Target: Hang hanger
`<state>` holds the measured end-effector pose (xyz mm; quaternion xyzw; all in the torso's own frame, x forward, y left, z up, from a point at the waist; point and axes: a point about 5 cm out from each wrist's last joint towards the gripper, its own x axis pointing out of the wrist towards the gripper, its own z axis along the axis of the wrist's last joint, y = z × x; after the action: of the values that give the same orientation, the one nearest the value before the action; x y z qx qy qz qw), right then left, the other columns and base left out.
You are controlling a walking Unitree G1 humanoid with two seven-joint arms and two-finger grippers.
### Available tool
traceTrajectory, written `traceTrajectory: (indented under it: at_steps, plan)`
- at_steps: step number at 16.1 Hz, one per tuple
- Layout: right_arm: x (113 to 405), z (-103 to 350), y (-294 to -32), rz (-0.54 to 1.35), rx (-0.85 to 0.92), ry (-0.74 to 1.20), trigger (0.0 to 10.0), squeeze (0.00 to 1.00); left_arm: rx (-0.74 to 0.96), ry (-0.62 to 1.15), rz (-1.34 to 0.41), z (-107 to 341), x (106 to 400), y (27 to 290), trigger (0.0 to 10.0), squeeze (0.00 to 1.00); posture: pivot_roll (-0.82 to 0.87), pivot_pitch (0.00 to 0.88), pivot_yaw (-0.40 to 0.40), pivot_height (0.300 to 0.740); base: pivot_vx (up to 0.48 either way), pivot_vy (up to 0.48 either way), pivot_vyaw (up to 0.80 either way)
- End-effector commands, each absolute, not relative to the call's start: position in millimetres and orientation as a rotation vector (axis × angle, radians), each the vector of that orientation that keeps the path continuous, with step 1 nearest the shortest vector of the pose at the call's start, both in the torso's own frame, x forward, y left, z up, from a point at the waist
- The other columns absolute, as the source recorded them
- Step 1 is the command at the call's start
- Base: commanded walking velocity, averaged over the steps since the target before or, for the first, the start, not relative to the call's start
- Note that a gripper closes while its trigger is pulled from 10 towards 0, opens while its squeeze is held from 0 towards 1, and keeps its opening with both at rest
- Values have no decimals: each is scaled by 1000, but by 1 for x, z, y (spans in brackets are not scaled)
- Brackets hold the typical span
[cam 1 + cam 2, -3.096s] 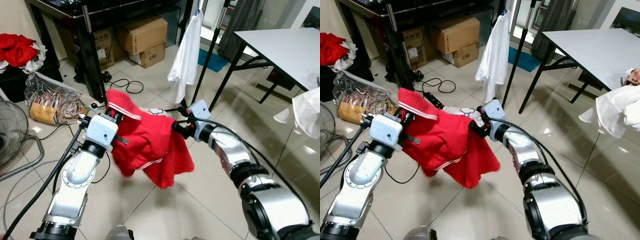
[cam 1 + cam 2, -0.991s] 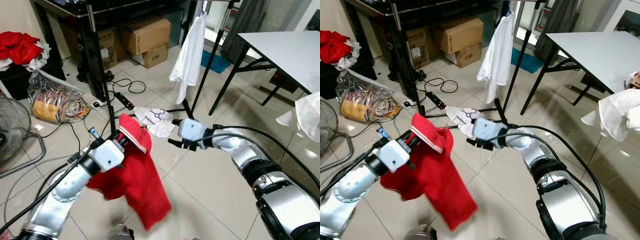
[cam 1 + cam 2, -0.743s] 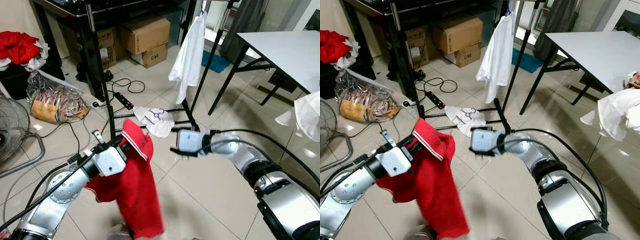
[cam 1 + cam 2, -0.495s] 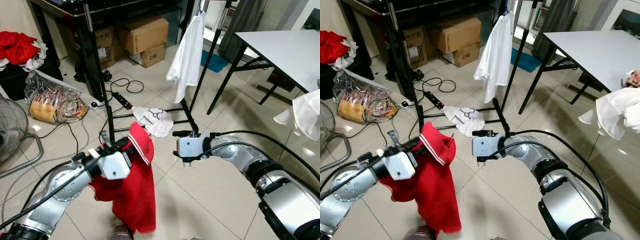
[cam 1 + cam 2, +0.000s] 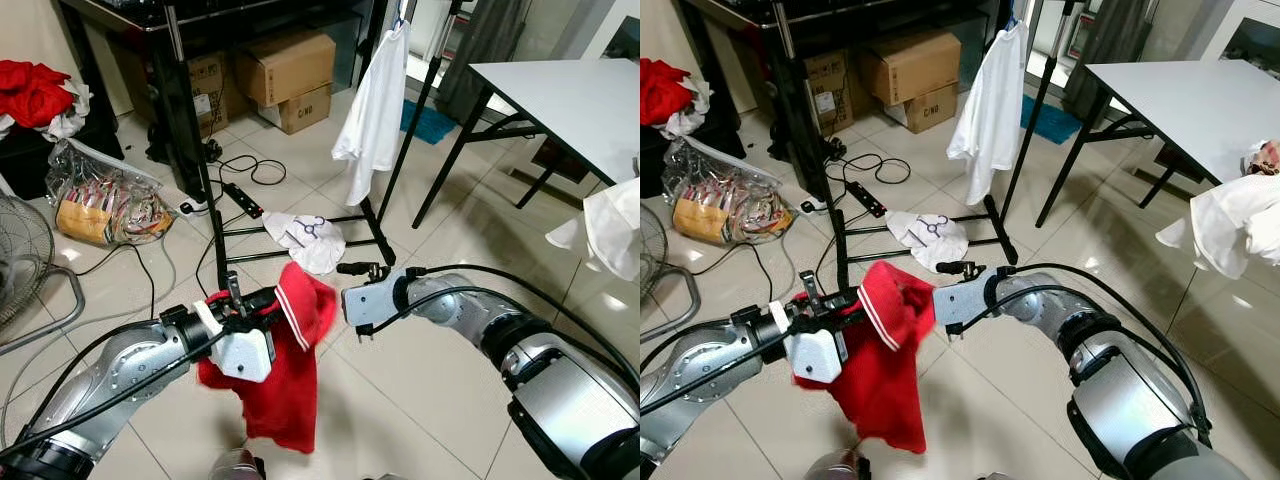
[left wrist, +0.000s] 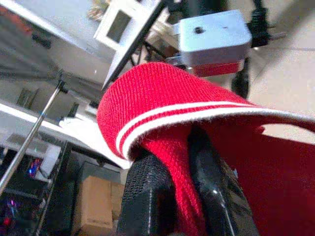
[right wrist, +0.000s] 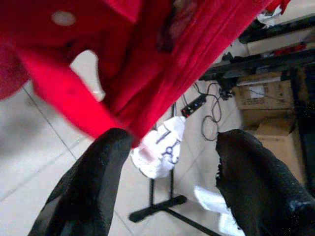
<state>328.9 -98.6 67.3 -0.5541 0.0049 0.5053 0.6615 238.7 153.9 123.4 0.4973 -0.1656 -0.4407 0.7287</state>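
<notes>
Right claw (image 7: 167, 182), spread, has let go; the red shirt (image 5: 285, 375) now dangles from the pinching left claw (image 6: 172, 191), unhung.

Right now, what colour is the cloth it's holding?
Red with white stripes at the edge, clearest in the left wrist view.

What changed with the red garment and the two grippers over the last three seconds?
The right gripper let go of the red garment and now sits open beside it. The left gripper alone keeps it pinched, and it hangs in a bunch instead of spread. The white shirt on the rack is unchanged.
</notes>
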Motion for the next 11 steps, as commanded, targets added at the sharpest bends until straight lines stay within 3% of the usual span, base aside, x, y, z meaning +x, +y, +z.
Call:
traceTrajectory:
  at_steps: [1,4,9,11]
  plan:
    - [334,71,-101,1117,-1319,6,10000,0,1147,-437,-1004,130,240,147,10000,0,175,39,-86,740,0,0,0]
    - [334,58,-116,1048,-1409,93,10000,0,1158,-503,-995,134,239,137,10000,0,173,40,-86,740,0,0,0]
    - [313,27,-148,1141,-1491,345,10000,0,1173,-552,-969,138,238,133,10000,0,175,43,-91,740,0,0,0]
    - [311,23,-152,1128,-1500,356,10000,0,1211,-597,-981,143,237,129,10000,0,173,44,-92,740,0,0,0]
